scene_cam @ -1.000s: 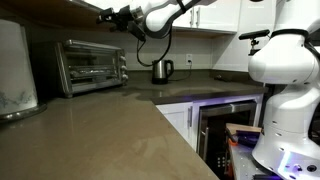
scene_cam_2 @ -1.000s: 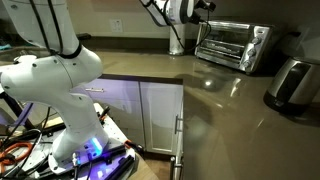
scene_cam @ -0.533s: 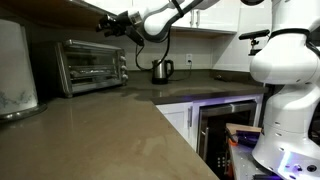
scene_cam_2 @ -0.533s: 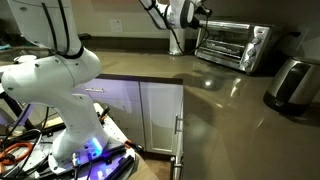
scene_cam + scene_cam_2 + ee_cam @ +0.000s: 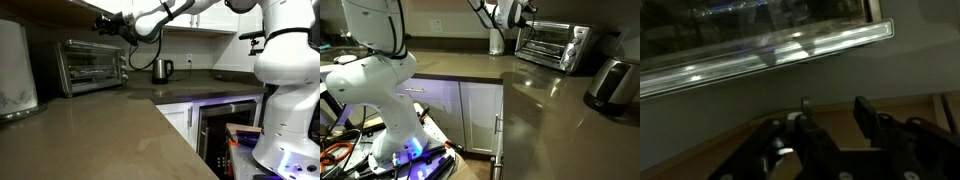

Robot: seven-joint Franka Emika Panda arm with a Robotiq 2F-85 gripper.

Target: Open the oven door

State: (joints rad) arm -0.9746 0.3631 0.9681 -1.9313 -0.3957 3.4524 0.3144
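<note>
Wrist view looks past the gripper [image 5: 834, 118] toward the oven door [image 5: 740, 22]. The door's dark glass fills the top of the picture, and its bright metal bar handle [image 5: 790, 47] runs slantwise across, higher at the right. Two dark fingers [image 5: 864, 112] rise from the bottom edge, spread apart with nothing between them. Neither touches the handle, which lies beyond their tips.

In both exterior views the door stands upright and closed on the front of the small steel toaster oven [image 5: 121, 68]. The oven sits at the back of the countertop [image 5: 115, 130], close to the wall. The arm [image 5: 160, 15] reaches over from the white robot body, and the gripper hangs in the air above the oven, near its top but clear of it. In an exterior view the gripper [image 5: 527, 10] shows just up from the oven's top front corner, on the side toward the robot.

A kettle [image 5: 162, 70] stands on the countertop beside the oven, a little apart from it. Under the counter is a dark glass-fronted appliance [image 5: 226, 122], and the robot's base gives off a bluish light. A white paper towel roll stands on the countertop at the oven's far side — separate from it.
</note>
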